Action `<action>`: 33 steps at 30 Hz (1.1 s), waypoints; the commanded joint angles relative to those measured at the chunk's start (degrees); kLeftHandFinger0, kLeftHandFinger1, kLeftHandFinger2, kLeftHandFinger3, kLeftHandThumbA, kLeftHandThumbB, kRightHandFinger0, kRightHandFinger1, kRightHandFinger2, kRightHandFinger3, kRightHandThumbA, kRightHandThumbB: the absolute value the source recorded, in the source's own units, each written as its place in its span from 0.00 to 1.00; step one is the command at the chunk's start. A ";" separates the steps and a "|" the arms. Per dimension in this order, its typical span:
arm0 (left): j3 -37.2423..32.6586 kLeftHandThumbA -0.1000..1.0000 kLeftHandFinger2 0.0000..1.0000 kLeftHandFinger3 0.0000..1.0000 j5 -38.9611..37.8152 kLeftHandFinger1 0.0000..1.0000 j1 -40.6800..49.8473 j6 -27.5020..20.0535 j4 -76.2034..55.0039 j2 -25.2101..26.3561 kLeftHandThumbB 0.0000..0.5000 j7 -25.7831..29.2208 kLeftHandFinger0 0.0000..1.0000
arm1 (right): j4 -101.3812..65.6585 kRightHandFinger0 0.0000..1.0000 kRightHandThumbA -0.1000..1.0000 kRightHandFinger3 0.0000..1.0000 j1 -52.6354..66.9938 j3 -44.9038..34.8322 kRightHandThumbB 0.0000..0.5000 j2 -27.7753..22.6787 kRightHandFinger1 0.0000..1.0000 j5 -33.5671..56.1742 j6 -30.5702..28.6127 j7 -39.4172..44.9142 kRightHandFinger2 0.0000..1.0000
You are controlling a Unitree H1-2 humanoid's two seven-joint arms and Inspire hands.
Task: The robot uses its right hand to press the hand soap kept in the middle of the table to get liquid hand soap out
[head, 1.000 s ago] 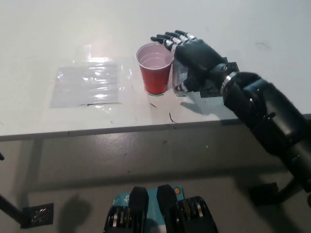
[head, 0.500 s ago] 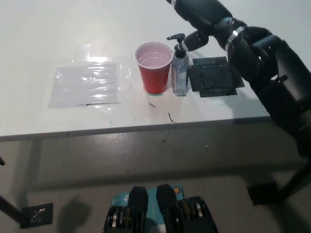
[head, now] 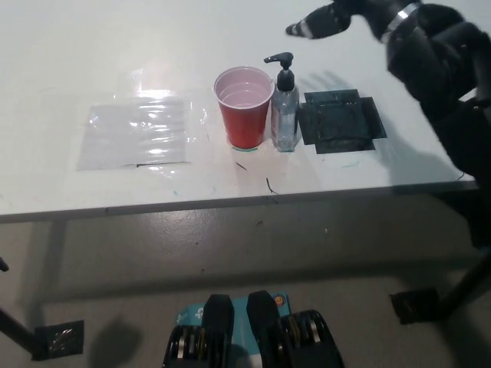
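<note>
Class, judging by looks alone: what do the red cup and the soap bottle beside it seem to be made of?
Red cup: probably thin glossy plastic, with a red outside, pale inside and rolled rim. Soap bottle: likely clear plastic, since you can see through it, with a black plastic pump on top.

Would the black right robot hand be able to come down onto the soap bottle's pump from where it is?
Probably yes: the right robot hand hangs above and behind the soap bottle, with nothing over the pump. The red cup stands close on the bottle's left.
</note>
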 commanded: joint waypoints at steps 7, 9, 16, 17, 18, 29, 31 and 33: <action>1.37 1.00 1.00 0.90 -0.59 1.00 0.26 1.07 -1.86 0.64 0.21 1.33 1.00 | -16.77 1.00 1.00 1.00 7.66 -9.34 0.98 -6.36 1.00 4.37 6.46 3.48 1.00; 1.28 1.00 1.00 0.89 -0.72 1.00 0.46 1.07 -1.87 0.68 0.25 1.61 1.00 | -17.48 1.00 1.00 1.00 10.29 -11.05 0.98 -6.97 1.00 5.66 4.84 2.05 1.00; 1.66 1.00 1.00 0.89 -0.19 1.00 0.77 1.07 -1.91 0.43 0.29 2.03 1.00 | -24.78 1.00 1.00 1.00 21.08 -16.58 0.99 -7.92 1.00 9.03 6.78 2.15 1.00; 1.57 1.00 1.00 0.89 -0.31 1.00 0.70 1.07 -1.71 0.38 0.29 2.19 1.00 | -25.11 1.00 1.00 1.00 21.17 -16.77 0.99 -7.91 1.00 9.01 6.97 2.37 1.00; 1.77 1.00 1.00 0.90 -0.71 1.00 0.71 1.07 -1.98 0.25 0.25 1.98 1.00 | -26.32 1.00 1.00 1.00 24.11 -18.14 0.97 -7.72 1.00 10.03 7.07 1.68 1.00; 1.70 1.00 1.00 0.86 -0.14 1.00 0.65 1.07 -2.24 -0.09 0.23 2.01 1.00 | -26.29 1.00 1.00 1.00 37.25 -22.23 0.91 -4.77 1.00 12.59 4.16 -2.71 1.00; 1.58 1.00 1.00 0.88 -0.40 1.00 0.38 1.07 -2.04 -0.03 0.24 2.30 1.00 | -26.23 1.00 1.00 1.00 39.35 -22.54 0.90 -4.14 1.00 12.67 4.51 -2.96 1.00; 1.21 1.00 1.00 0.88 -0.92 1.00 0.38 1.07 -1.92 0.15 0.22 2.88 1.00 | -26.32 1.00 1.00 1.00 40.60 -22.61 0.89 -3.91 1.00 12.33 4.77 -3.15 1.00</action>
